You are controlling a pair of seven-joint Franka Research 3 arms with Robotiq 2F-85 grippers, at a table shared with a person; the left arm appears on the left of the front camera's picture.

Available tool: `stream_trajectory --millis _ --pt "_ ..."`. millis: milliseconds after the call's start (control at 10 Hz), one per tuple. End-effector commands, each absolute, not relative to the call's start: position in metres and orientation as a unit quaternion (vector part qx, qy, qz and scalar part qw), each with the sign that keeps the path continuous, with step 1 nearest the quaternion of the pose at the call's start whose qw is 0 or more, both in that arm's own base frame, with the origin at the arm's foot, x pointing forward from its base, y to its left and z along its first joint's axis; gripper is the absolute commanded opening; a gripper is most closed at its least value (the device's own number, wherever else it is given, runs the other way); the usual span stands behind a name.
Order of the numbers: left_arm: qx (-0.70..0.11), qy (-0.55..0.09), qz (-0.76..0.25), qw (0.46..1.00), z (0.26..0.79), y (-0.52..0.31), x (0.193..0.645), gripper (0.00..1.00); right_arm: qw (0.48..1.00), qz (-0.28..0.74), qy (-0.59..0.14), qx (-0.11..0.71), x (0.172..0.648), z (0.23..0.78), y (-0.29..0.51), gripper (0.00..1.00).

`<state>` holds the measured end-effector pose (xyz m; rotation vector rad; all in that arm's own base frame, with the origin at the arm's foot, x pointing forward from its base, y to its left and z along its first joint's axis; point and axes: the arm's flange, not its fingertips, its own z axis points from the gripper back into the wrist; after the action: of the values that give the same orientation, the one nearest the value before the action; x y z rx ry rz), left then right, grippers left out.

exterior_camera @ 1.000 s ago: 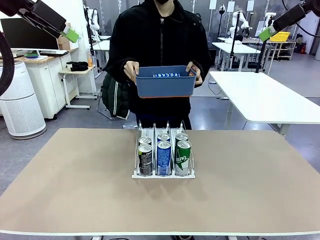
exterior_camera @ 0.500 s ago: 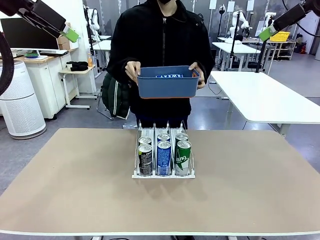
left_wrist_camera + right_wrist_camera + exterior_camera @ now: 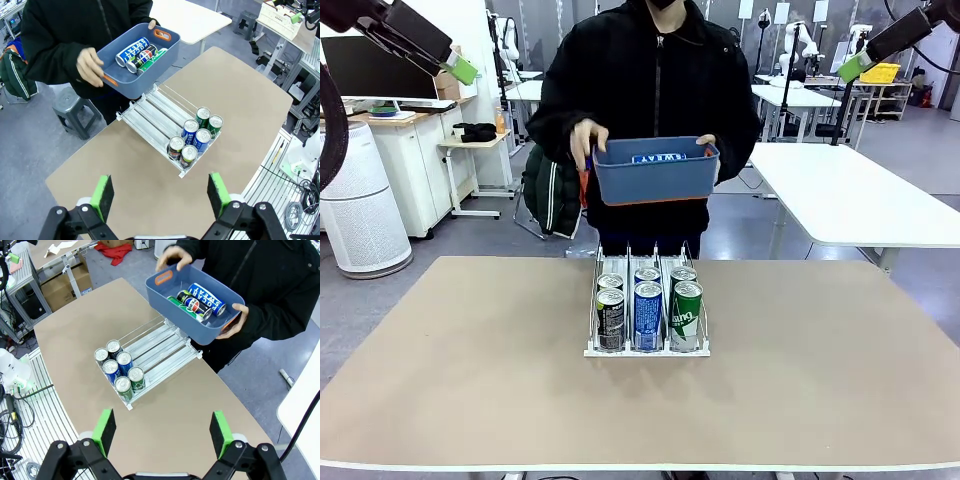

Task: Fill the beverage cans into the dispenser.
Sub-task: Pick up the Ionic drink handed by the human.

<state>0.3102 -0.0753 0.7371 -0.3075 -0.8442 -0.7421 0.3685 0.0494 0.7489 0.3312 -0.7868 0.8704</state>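
Observation:
The dispenser [image 3: 645, 351] stands mid-table with several beverage cans [image 3: 648, 312] upright at its near end: black, blue and green in front, three more behind. A person at the far side holds a blue bin [image 3: 655, 178] above the table edge, with three more cans [image 3: 137, 50] lying in it. My left gripper [image 3: 460, 68] hangs high at the upper left and my right gripper [image 3: 853, 67] high at the upper right. Both are open with nothing in them. From above, the left gripper [image 3: 160, 197] and the right gripper [image 3: 162, 432] look down on the dispenser [image 3: 155, 115] [image 3: 160, 342].
The rear halves of the three lanes are bare. Wide free tabletop [image 3: 450, 360] lies on both sides of the rack. Other white tables [image 3: 840, 190], a cabinet and an air purifier [image 3: 360, 210] stand beyond the table.
The person has shifted the blue bin slightly lower and to the right, and one hand has moved along its rim. Both arms and the cans in the rack are unmoved.

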Motion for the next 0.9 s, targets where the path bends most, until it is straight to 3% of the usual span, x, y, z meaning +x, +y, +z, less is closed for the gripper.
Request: stream_trajectory --millis 0,800 --pt "-0.145 -0.400 -0.351 0.834 0.7371 -0.0752 0.3111 1.00 0.819 0.408 -0.370 0.160 0.3697 0.7479 0.0484 1.00" --pt "-0.145 -0.400 -0.351 0.834 0.7371 -0.0752 0.3111 1.00 0.819 0.408 -0.370 0.160 0.3697 0.7479 0.0484 1.00"
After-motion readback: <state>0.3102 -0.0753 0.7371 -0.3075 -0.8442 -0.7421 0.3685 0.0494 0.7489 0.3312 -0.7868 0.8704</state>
